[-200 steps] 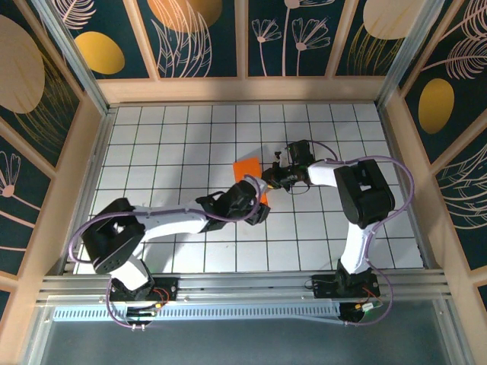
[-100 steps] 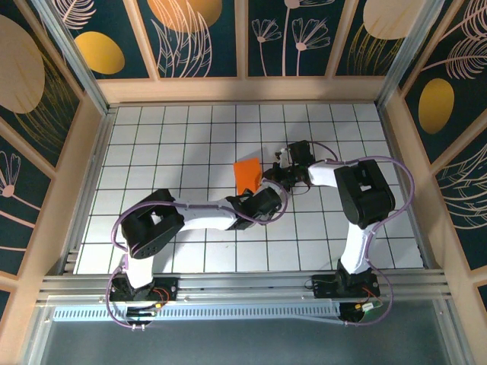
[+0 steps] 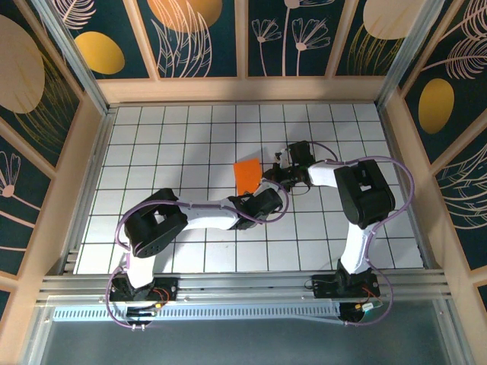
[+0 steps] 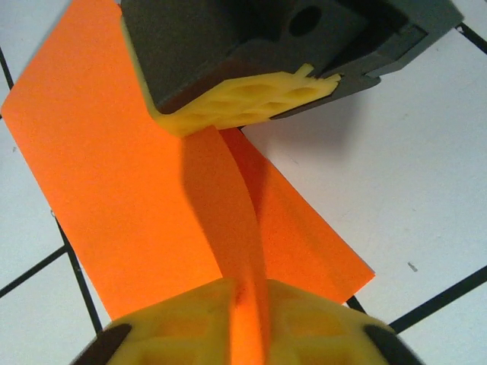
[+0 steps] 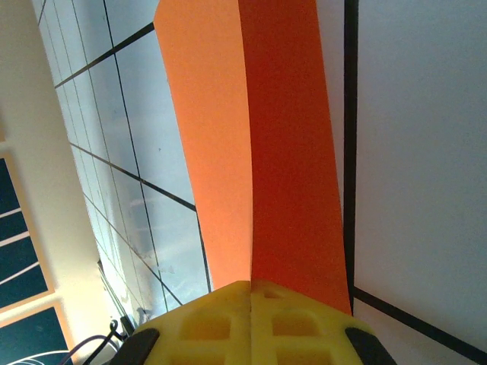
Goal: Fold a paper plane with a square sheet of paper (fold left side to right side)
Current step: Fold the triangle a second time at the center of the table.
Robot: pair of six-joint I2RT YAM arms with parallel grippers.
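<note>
White gridded tabletop (image 3: 175, 144), boxed in by wooden walls with dark leaf-patterned panels (image 3: 202, 38). Near its middle, left gripper (image 3: 266, 196) and right gripper (image 3: 275, 176) tip to tip, close together.

Left gripper first, seen from its own wrist: 2 yellow fingers (image 4: 167, 334) still slightly apart, closing on a raised strip of the orange sheet of paper (image 4: 114, 167) in the gap between them. Straight ahead of those tips, the strip arching up and away toward the right gripper (image 4: 236, 106), yellow finger and dark body poised over the far part of the sheet. Below the strip, the rest of the sheet flat on the tiles, spreading ahead and to the left. To the right, bare white tile and black grid lines.

Right gripper (image 5: 251, 293), from its wrist: clamped, yellow fingers (image 5: 198, 327) closed with no gap, grasping the same sheet. 2 orange faces running straight ahead out of the seam, 1 lighter on the left, 1 in shadow on the right, meeting along a crease in line with that seam. White tile on either side.

From above: sheet just beyond the left gripper's tips and just beside the right gripper's, a small orange patch on the tiles, its near corner hidden under the 2 grippers.
</note>
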